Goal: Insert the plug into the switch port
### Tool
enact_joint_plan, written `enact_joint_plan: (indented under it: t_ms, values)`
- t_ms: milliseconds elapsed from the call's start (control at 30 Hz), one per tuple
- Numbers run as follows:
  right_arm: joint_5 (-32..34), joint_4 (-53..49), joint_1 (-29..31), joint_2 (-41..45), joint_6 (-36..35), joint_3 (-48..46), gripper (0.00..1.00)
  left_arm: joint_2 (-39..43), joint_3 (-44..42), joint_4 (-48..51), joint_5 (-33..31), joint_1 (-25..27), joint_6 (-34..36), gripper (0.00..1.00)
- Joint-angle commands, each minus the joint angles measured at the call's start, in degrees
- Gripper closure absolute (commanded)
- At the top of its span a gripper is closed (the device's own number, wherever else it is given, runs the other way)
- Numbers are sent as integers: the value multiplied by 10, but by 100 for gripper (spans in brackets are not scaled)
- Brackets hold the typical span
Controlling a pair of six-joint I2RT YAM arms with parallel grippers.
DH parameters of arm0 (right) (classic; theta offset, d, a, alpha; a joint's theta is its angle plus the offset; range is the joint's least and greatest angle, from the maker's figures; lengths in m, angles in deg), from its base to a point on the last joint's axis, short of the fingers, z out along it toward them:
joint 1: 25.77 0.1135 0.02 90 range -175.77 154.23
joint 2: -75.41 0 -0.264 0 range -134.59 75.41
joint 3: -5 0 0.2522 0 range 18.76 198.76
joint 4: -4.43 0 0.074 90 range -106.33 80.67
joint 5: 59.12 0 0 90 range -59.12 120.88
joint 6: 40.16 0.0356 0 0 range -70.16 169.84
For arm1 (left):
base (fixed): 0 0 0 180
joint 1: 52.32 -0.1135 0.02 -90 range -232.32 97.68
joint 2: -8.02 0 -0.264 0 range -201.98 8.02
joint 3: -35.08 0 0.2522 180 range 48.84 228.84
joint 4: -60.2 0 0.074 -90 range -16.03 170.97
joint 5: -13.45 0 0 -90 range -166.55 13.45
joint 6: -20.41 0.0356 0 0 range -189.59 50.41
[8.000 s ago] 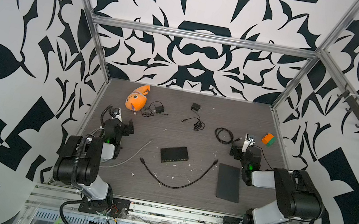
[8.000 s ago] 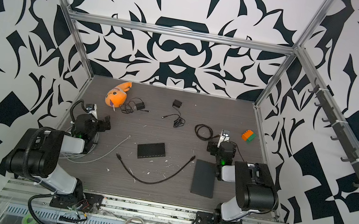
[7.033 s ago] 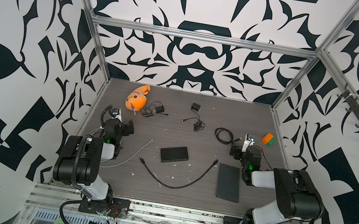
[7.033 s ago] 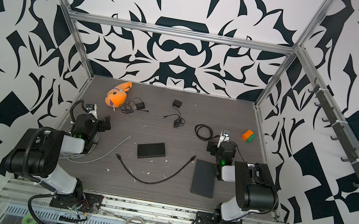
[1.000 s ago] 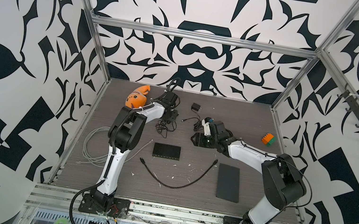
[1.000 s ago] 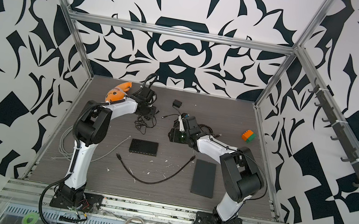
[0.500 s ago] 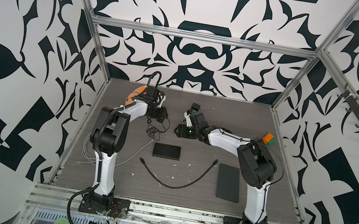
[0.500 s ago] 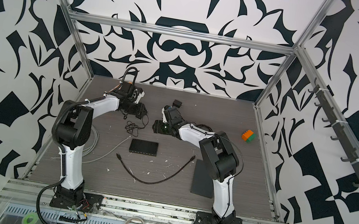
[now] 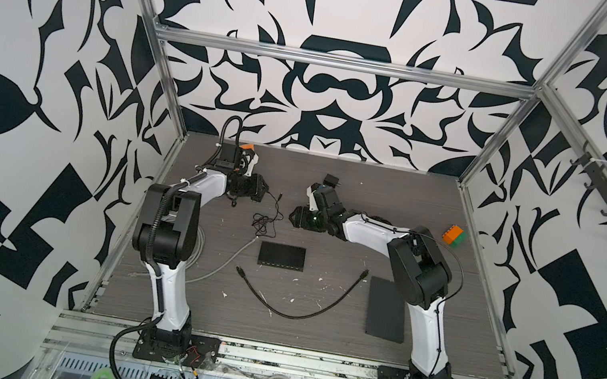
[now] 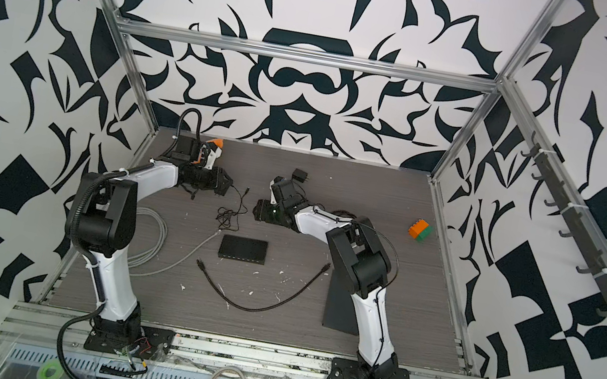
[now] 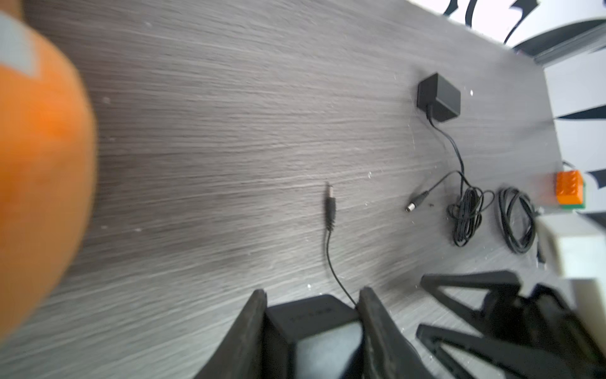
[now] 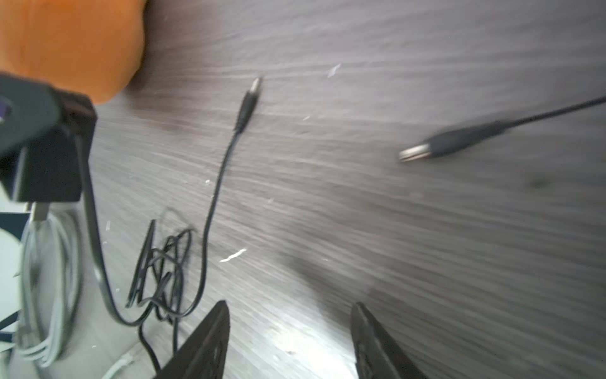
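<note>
Two tools in play, and only one of them is free. My left tool [image 11: 311, 292] is clenched on the black power brick [image 11: 311, 318]. The brick's thin cord [image 11: 329, 256] runs out to the plug [image 11: 330, 206], which lies flat on the desk [image 11: 229, 131]. My right tool [image 12: 290, 305] is spread wide with nothing in it, hanging low over the desk.

In a top view the plug [image 9: 282, 196] sits between the two tools, just beside the left one and near the right one. Its metal tip is aimed at the back wall, away from the switch [image 9: 281, 256]. The switch is further toward the front, and a cord tangle [image 9: 265, 222] lies between it and the plug.

So my guess is the right tool grabs the plug across its long axis, and then the plug has to swing right round to face the switch. One catch: a second plug [image 12: 449, 141] lies close by too, so it'd be easy to grab the wrong one.
</note>
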Motion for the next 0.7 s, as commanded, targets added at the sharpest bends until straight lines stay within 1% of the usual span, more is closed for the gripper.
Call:
enact_joint_plan:
  t_ms: [0,133,300,400,600,667]
  values:
    - [-51,55,6,-14,56,40,41,3,-12,-31,33,7,-15,74]
    - [-53,81,16,-27,87,42,44,0,-18,-41,34,7,-23,74]
    - [-39,126,16,-23,136,10,49,-1,-18,-43,28,7,-25,74]
    - [-24,138,17,-16,153,-1,52,0,-17,-42,25,7,-25,74]
    - [-32,162,18,-16,180,3,56,0,-16,-41,23,7,-27,74]
    - [-35,185,17,-13,193,-7,56,0,-16,-41,26,7,-27,74]
